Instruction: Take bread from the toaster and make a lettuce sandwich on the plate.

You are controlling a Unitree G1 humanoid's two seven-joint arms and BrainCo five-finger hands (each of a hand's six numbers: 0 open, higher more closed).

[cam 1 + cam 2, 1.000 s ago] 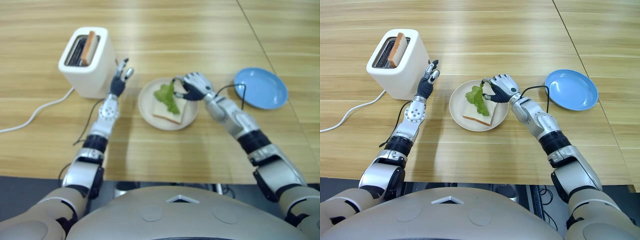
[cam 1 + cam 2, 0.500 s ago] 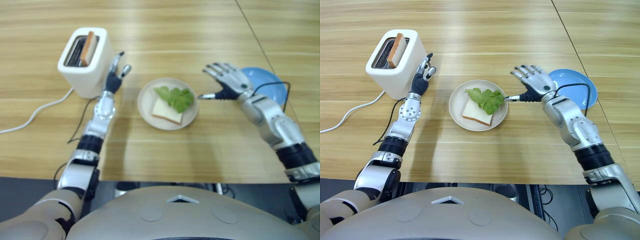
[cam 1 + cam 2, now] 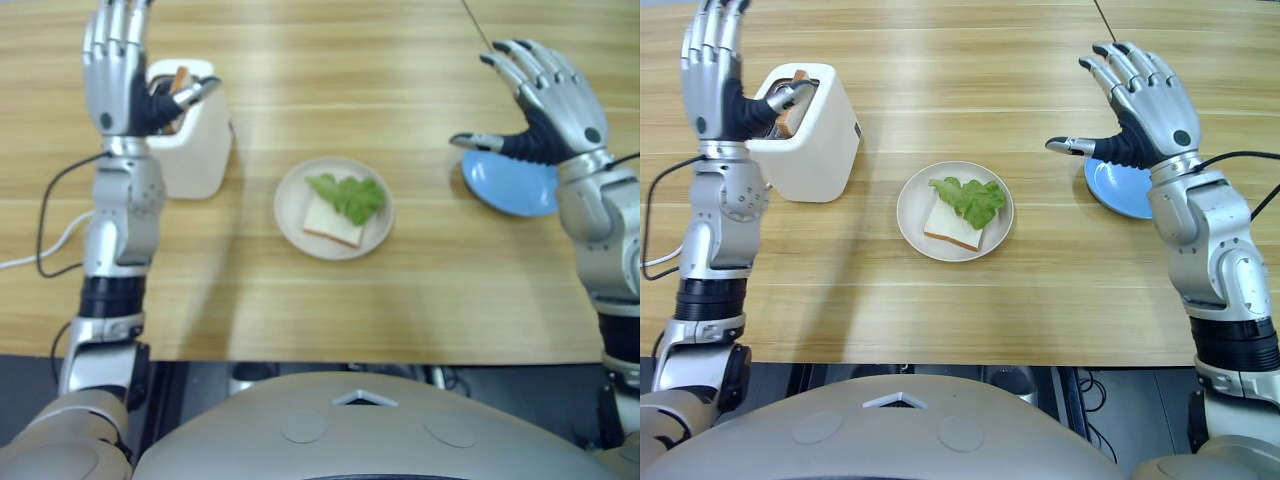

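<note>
Both of your robot hands were empty and held up above the bench [image 3: 940,80]. Your left robot hand [image 3: 712,75] stood with its fingers straight up and close side by side, the thumb stuck out to the right. Seen from the head camera, it overlapped the top left corner of the white toaster [image 3: 825,140]; you could not tell from these views whether the thumb touched it. One upright bread slice [image 3: 179,77] sat in the toaster's slot, its brown edge poking out just beside that thumb. Your right robot hand [image 3: 1140,100] was spread wide, fingers fanned apart and thumb pointing left, and in view it covered the upper part of the blue plate [image 3: 1118,190]. Between the two arms, near the middle of the bench, the pale round plate [image 3: 910,205] carried a flat bread slice [image 3: 945,230]. The lettuce [image 3: 970,197] was draped over that slice's upper right part as the top layer, reaching toward the rim. The toaster stood apart to the left of this plate, and the blue plate stood apart to its right.
</note>
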